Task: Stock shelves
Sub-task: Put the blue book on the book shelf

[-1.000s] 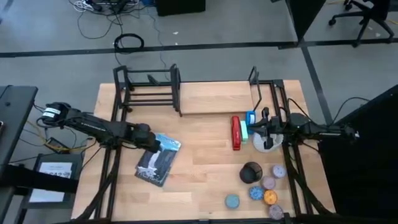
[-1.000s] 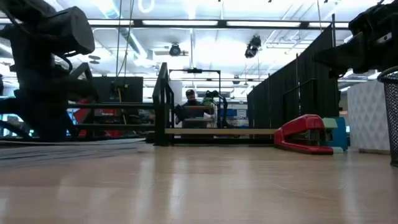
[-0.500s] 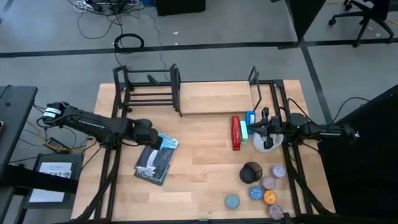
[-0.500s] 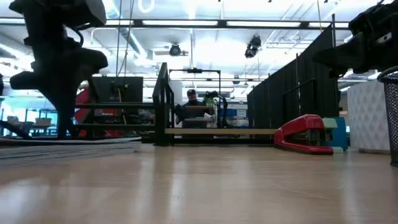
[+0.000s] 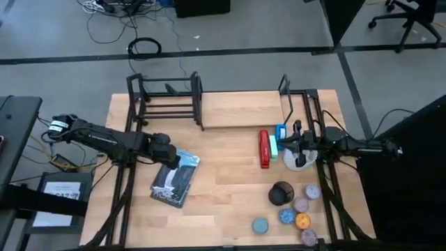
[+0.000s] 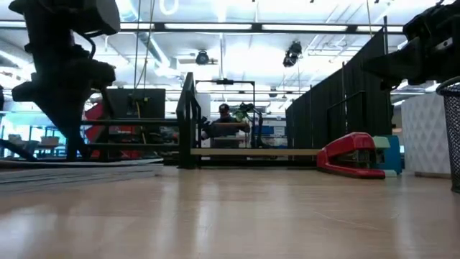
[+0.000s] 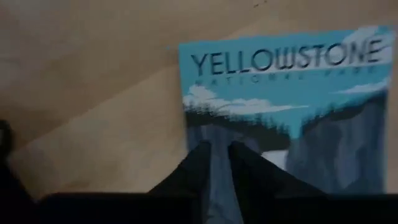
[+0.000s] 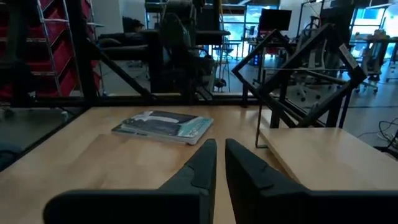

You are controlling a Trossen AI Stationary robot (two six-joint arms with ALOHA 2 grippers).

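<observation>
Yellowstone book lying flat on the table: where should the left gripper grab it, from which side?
Likely by one edge: the blue-and-grey Yellowstone paperback lies flat on the light wooden tabletop, leaving no face to pinch. The left gripper hangs above its cover near the left side; that side's edge, nearest the gripper, looks most reachable.

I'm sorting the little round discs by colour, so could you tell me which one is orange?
The orange disc lies in the cluster at the table's front right, between the blue disc and the pale one nearest the edge. The others are blue, teal or pale.

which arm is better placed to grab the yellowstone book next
Left. The left gripper hangs right over the Yellowstone book, jaws nearly closed. The right gripper waits by the red stapler, far across the table.
</observation>
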